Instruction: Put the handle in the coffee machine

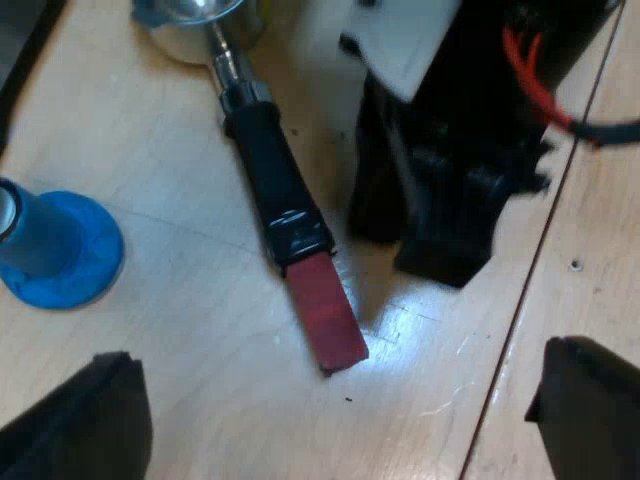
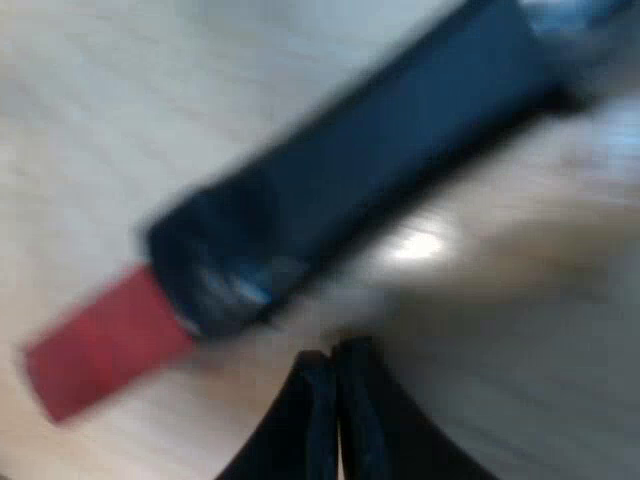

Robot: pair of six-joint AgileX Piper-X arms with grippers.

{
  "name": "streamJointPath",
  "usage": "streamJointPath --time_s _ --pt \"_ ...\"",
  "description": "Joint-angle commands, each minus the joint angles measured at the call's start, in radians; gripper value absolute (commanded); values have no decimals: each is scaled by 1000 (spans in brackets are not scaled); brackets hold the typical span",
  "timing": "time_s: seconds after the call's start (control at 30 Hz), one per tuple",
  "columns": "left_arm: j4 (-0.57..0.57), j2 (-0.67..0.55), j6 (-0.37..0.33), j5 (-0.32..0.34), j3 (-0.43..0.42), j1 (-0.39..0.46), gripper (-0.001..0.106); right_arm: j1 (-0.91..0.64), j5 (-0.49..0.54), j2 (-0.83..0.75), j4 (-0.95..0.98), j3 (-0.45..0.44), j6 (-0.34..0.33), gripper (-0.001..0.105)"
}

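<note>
1. Your left gripper (image 1: pixel 336 385) hangs over the worktop (image 1: pixel 150 150); its jaws stand wide with nothing between them; the red end (image 1: pixel 325 315) of the handle lies just ahead of the gap.
2. The holder (image 1: pixel 235 75) lies loose and flat on the worktop; its metal basket (image 1: pixel 200 25) is at the far end from the left gripper; its dark handle (image 1: pixel 275 180) runs back toward it; nothing grips it.
3. A blue tamper (image 1: pixel 55 245) stands on the worktop near the handle, apart from it.
4. Your right gripper (image 1: pixel 450 210) is low at the worktop just beside the handle, near where dark meets red; in its own view the jaws are pressed together on nothing; whether they touch the handle, you cannot tell.
5. Judged from this, the step in hand is the pick-up; the holder is not yet lifted, so the task has barely begun.
6. The next move likely calls for one pair of jaws to straddle the dark handle and close; the right would have to open first; the left need only drop and close.
7. Count: one holder; one tamper; two grippers.
</note>
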Motion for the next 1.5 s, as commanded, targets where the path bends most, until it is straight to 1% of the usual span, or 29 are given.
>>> streamJointPath --time_s 0.03,0.07,0.1,0.2,0.23,0.27,0.3,0.37,0.4,0.43,0.47,0.5,0.53,0.57,0.6,0.67,0.7,0.77,0.87,0.9,0.93,0.97,1.03,1.1,1.2,1.3,1.4,1.5 --pt "4 -4 -2 20 -5 -1 80 -7 83 -80 234 -2 -50 0" --pt "4 -4 -2 26 -5 -1 80 -8 98 -96 283 -2 -70 0" --pt "4 -4 -4 34 -5 -1 80 -7 100 -103 291 -2 -74 0" --pt "4 -4 -37 80 -5 -1 80 -18 118 -155 405 -2 -144 0" --pt "4 -4 -51 102 -5 -1 80 -22 120 -177 438 -2 -166 2" --pt "4 -4 -58 111 -5 -1 80 -32 120 -197 464 -2 -179 7" --pt "4 -4 -59 112 -5 -1 80 -35 120 -209 479 -2 -187 10" --pt "4 -4 -62 121 -5 -1 80 -66 120 -257 535 -2 -210 29" --pt "4 -4 -62 123 -5 -1 80 -74 120 -265 542 -2 -213 35" --pt "4 -4 -62 124 -5 -1 80 -94 120 -290 557 -2 -229 47" --pt "4 -4 -62 124 -5 -1 80 -110 120 -309 559 -2 -260 55" --pt "4 -4 -62 124 -5 -1 80 -122 120 -323 558 -2 -285 61" --pt "4 -4 -62 124 -5 -1 80 -140 122 -343 554 -2 -325 66" --pt "4 -4 -62 124 -5 -1 80 -156 126 -356 553 -4 -350 68" --pt "4 -4 -62 124 -5 -1 80 -162 127 -363 553 -5 -356 68" --pt "4 -4 -62 124 -5 -1 80 -199 118 -378 553 -14 -426 72" --pt "4 -4 -62 124 -5 -1 80 -207 113 -380 553 -19 -449 75" --pt "4 -4 -62 124 -5 -1 80 -237 102 -380 553 -48 -510 81" --pt "4 -4 -62 124 -5 -1 80 -258 96 -380 553 -82 -595 80" --pt "4 -4 -62 124 -5 -1 80 -261 96 -380 553 -87 -612 80" --pt "4 -4 -62 124 -5 -1 80 -270 88 -376 553 -108 -678 78" --pt "4 -4 -62 124 -5 -1 80 -278 86 -373 553 -121 -711 78" --pt "4 -4 -62 124 -5 -1 80 -291 62 -369 545 -132 -742 78" --pt "4 -4 -62 124 -5 -1 80 -305 21 -359 529 -138 -755 78" --pt "4 -4 -63 124 -5 -1 80 -321 -12 -334 513 -142 -769 78" --pt "4 -4 -68 124 -5 -1 80 -321 -16 -302 494 -142 -797 78" --pt "4 -4 -70 124 -5 -1 80 -321 -22 -272 469 -142 -803 78" --pt "4 -4 -70 124 -5 -1 80 -321 -22 -247 425 -142 -836 78"
